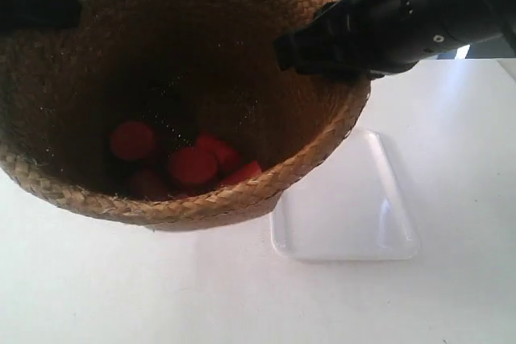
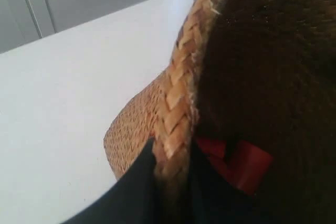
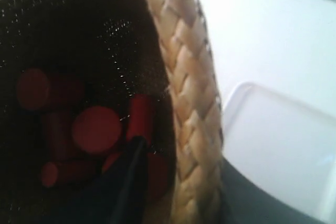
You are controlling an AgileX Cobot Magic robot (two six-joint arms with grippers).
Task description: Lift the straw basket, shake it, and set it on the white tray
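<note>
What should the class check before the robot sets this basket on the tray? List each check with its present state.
1. Left gripper clamped across the rim of the straw basket: ok.
2. Right gripper clamped across the rim: ok.
3. Red pieces lying inside, at the basket's bottom: ok.
4. Visible part of the white tray bare: ok.
5. Basket centred over the tray: not ok, it covers only one corner in the exterior view.
6. Basket's base clear of the table: cannot tell.
</note>
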